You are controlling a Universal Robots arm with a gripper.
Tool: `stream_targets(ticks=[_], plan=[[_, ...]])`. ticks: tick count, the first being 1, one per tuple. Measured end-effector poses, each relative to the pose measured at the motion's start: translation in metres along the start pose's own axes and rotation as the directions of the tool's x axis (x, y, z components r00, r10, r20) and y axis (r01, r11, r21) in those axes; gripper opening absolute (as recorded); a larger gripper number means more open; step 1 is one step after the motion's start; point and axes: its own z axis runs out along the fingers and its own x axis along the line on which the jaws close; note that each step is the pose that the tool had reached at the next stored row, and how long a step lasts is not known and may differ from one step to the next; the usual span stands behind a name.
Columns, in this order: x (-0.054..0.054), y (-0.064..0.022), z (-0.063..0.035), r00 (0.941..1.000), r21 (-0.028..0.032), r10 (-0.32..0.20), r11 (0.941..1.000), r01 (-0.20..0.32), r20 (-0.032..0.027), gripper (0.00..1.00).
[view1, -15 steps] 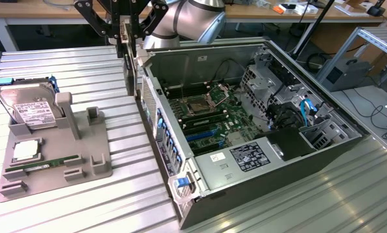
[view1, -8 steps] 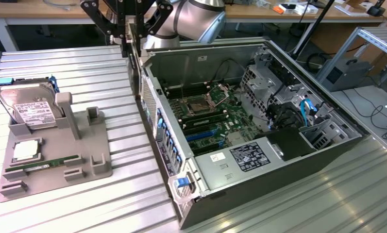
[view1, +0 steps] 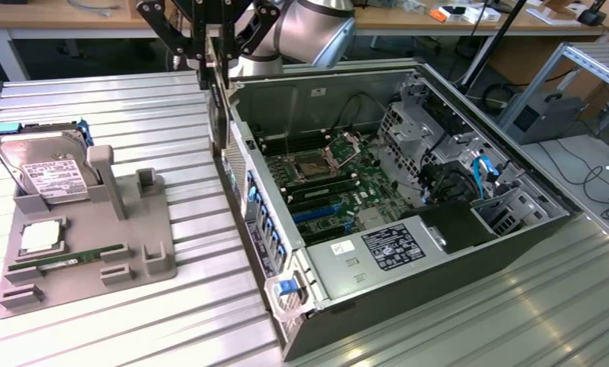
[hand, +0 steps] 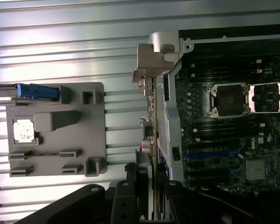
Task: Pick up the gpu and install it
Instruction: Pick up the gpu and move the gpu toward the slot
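Observation:
My gripper [hand: 149,189] is shut on the gpu [hand: 154,60], which I see edge-on in the wrist view: silver end bracket farthest from the fingers, thin green card, black cooler block beside one finger. In the exterior view the gripper [view1: 208,55] holds the gpu [view1: 215,75] upright above the rear wall of the open computer case [view1: 487,229], at the case's far corner toward the exterior view's left. The motherboard [view1: 330,180] lies exposed inside, with blue expansion slots [hand: 214,156] beside the card's line.
A grey fixture tray [view1: 131,229] at the exterior view's left carries a silver hard drive [view1: 44,172], a processor chip [view1: 41,235] and a memory stick [view1: 65,260]. Everything rests on a ribbed metal table [view1: 131,107]. Wooden desks stand behind.

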Motion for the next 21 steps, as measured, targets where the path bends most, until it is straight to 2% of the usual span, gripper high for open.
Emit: stream_targets(ticks=[9,15,21], plan=[[-0.01,0.0007,0.0003,1.0,0.0,0.0,1.0,0.0,0.0001,0.27],[-0.027,0.002,0.0007,1.0,0.0001,0.0,1.0,0.0,0.0,0.27],[-0.037,0.0028,0.001,1.0,0.0001,0.0,1.0,0.0,0.0,0.27]])
